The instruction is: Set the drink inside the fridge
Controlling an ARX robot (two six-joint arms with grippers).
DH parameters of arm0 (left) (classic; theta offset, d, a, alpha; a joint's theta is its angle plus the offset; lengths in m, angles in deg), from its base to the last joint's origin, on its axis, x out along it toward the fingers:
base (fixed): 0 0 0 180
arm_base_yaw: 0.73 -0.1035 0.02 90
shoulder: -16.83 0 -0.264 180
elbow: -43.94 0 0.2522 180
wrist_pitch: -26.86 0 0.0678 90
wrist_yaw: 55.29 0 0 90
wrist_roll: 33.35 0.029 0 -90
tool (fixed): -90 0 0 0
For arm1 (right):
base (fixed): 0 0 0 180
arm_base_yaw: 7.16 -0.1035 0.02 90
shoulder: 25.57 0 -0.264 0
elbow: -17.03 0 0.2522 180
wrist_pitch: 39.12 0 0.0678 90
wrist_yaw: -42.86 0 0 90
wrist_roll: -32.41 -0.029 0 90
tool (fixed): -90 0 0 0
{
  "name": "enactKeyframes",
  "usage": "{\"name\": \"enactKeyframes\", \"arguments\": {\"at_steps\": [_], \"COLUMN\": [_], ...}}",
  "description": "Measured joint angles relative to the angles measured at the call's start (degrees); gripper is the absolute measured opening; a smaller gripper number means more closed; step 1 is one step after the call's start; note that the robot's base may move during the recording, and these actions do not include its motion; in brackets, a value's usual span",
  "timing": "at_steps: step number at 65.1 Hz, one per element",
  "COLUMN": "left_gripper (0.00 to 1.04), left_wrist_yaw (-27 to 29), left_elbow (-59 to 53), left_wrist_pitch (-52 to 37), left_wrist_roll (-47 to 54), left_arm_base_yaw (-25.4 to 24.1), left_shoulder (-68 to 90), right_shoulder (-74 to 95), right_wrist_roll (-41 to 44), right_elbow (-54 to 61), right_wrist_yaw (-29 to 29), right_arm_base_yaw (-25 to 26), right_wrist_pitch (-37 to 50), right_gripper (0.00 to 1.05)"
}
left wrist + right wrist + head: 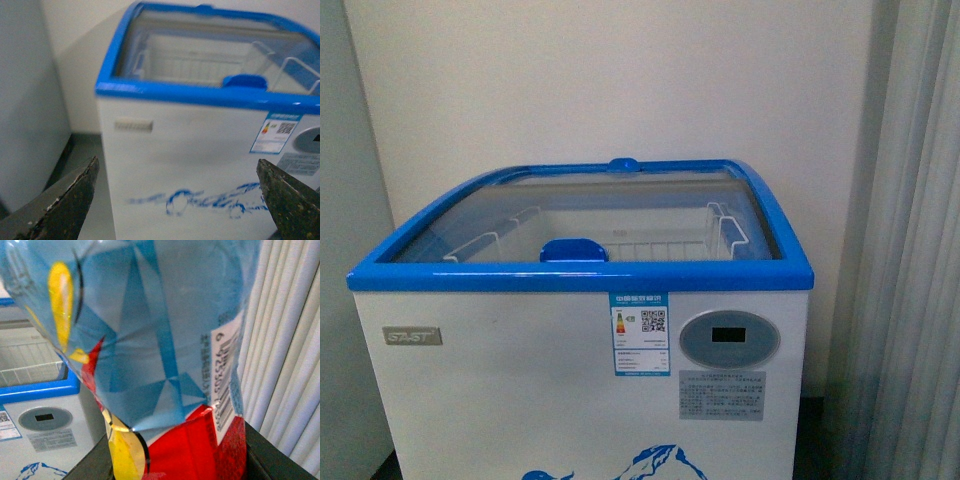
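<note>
Right gripper [175, 462] clamps the drink [150, 340]: you see its dark fingers [272, 455] flanking the bottle's red lower label, with blue-and-yellow wrap filling that wrist view. Left gripper [177, 165] is spread wide with nothing between its fingers, and faces the front of the fridge [520, 400]. Your front view has the fridge straight ahead against the wall, curtain [910, 250] to its right. Curved glass lid [620, 205] covers the top, blue handle [573, 250] at the front rim. Wire baskets [725, 232] show under the glass. Drink is outside the fridge, held in the air, with the display [729, 338] corner and the curtain behind it.
</note>
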Motion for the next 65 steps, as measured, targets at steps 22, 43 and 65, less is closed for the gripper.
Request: {"name": "enactKeyframes", "arguments": {"at_steps": [22, 43, 65], "left_gripper": [0.97, 0.97, 0.97], "left_wrist_yaw": [-11.45, -9.31, -9.84], "left_elbow": [38.80, 62.62, 80.04], "left_wrist_pitch": [16.37, 29.11, 35.50], "left_wrist_roll": [51.36, 74.64, 75.58], "left_arm_base_yaw": [10.03, 11.41, 12.87], "left_shoulder": [33.38, 51.34, 62.90], "right_shoulder": [0.02, 0.02, 0.02], "right_wrist_roll": [0.02, 0.00, 0.00], "right_elbow": [0.00, 0.00, 0.00], "right_wrist_yaw": [-0.02, -0.02, -0.02], "right_arm_base_yaw": [0.00, 0.00, 0.00], "right_wrist_pitch": [0.00, 0.00, 0.00], "right_gripper": [0.41, 0.41, 0.41]}}
